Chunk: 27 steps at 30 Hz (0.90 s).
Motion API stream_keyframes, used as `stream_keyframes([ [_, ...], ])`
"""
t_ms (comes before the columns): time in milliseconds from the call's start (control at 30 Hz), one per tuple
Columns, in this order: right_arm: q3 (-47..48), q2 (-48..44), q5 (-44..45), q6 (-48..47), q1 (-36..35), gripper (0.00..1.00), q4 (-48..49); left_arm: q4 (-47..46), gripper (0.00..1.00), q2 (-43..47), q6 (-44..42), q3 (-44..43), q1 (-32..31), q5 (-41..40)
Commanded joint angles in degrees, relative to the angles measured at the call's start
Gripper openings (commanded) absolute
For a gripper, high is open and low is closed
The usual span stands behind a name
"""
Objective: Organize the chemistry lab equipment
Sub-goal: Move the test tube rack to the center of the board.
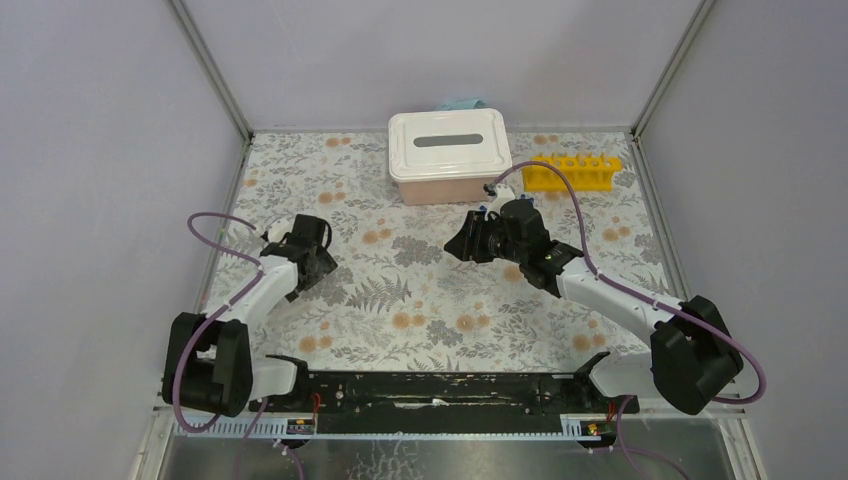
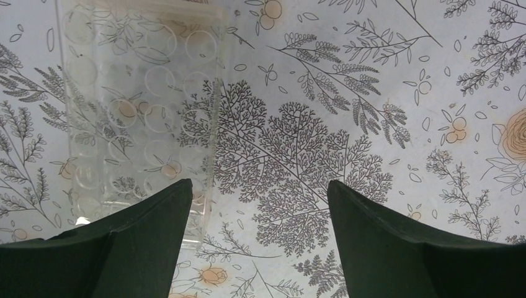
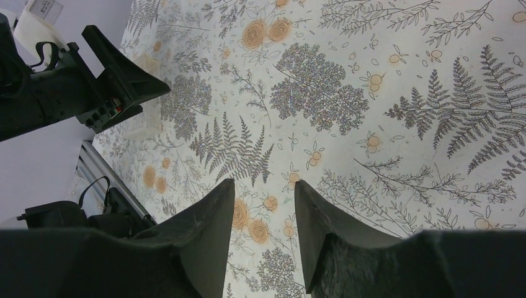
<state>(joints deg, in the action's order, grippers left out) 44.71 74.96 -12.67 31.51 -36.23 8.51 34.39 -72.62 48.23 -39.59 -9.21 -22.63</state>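
Rack [image 1: 572, 172] beside box [image 1: 450, 155], along far edge

Wide open lane across the middle of the table [image 1: 420, 290]; white box [image 1: 450, 155] and yellow rack [image 1: 572, 172] crowd the back edge.

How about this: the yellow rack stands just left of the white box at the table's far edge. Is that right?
Not quite. The rack stands just right of the white box, not left of it. The rest holds: it is yellow and sits at the far edge of the table. The top view shows this.
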Motion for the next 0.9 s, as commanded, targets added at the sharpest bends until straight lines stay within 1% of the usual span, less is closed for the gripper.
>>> stream_keyframes([
  [0, -0.1, 0.2, 0.6, -1.3, -0.3, 0.47, 2.9, -3.7, 0.87, -1.1, -0.7, -0.2, 0.6, -0.1],
  [167, 0.0, 0.7, 0.6, -1.5, -0.3, 0.47, 2.9, -3.9, 0.87, -1.8, -0.9, 0.3, 0.6, 0.7],
  [500, -0.5, 0.9, 0.3, -1.5, -0.3, 0.47, 2.7, -5.1, 0.86, -0.2, -1.3, 5.0, 0.6, 4.2],
  [733, -1.2, 0.4, 0.5, -1.4, -0.3, 0.47, 2.7, -9.9, 0.82, 0.8, -5.3, 6.4, 0.2, 12.6],
  [867, -1.4, 0.4, 0.7, -1.3, -0.3, 0.47, 2.7, -11.0, 0.82, 0.1, -8.3, 6.0, -2.0, 15.2],
])
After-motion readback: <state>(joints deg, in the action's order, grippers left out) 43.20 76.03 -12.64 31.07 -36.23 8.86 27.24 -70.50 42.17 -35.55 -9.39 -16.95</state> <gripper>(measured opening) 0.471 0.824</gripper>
